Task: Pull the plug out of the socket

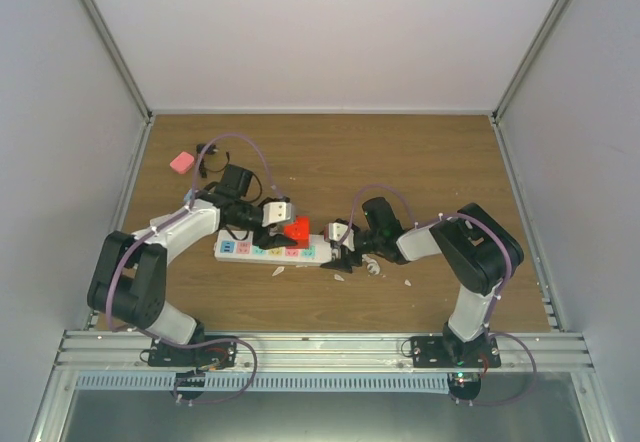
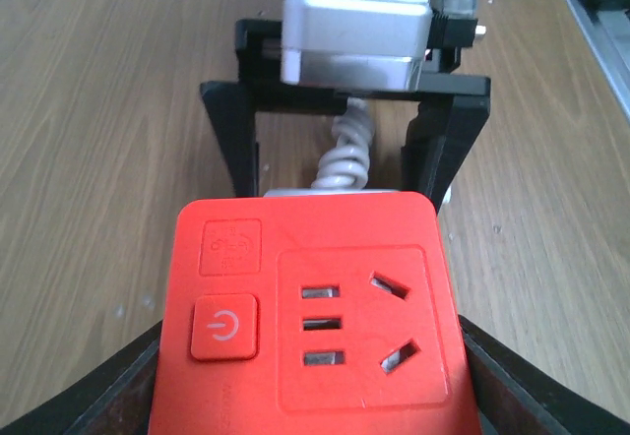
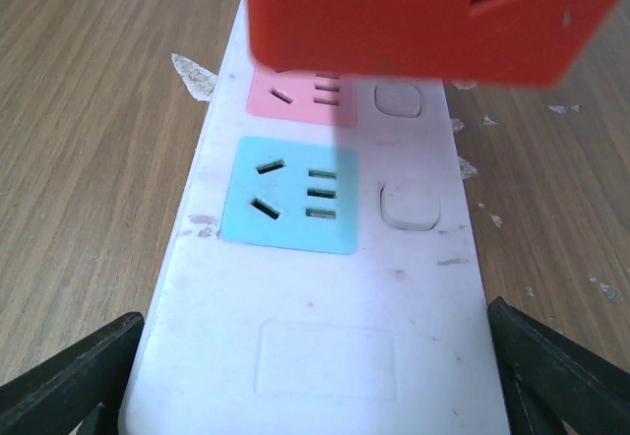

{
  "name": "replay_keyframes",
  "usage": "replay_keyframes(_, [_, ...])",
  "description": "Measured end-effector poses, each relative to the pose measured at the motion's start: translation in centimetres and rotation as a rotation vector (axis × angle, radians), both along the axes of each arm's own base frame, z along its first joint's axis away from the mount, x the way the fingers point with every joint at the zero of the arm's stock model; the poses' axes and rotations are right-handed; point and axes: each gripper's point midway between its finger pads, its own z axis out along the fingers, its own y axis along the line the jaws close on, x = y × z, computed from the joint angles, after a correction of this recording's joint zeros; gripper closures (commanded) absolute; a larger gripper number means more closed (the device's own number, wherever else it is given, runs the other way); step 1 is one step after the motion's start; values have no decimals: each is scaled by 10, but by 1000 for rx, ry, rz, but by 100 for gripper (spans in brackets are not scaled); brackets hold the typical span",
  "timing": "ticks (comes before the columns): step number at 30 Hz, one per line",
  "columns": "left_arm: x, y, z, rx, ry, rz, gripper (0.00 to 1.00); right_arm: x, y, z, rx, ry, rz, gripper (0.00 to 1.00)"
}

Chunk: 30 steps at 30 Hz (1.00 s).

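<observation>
My left gripper (image 2: 313,396) is clamped on the red plug (image 2: 313,317), which is already out, held above the socket. The socket (image 3: 315,287) lies mid-table (image 1: 420,162), and my right gripper (image 3: 315,341) pinches its cord end.

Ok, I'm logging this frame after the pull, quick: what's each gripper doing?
Left gripper: closed on the red plug.
Right gripper: closed across the end of the white socket.
</observation>
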Motion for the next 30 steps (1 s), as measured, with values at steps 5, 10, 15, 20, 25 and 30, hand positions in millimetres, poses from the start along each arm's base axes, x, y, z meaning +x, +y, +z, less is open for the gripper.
replay_keyframes(5, [5,26,8,28,-4,59,65,0,0,0,-1,2,0,26])
replay_keyframes(10, [16,52,23,46,-25,138,64,2,1,1,-13,21,1,8])
replay_keyframes(15, [19,72,32,63,-40,205,63,4,2,1,-40,52,1,0])
replay_keyframes(20, [18,88,37,85,-43,252,63,8,4,4,-61,78,2,0])
replay_keyframes(25, [18,105,44,103,-59,310,63,9,5,6,-82,96,10,0])
replay_keyframes(30, [17,119,49,134,-83,354,63,11,9,10,-102,96,14,0])
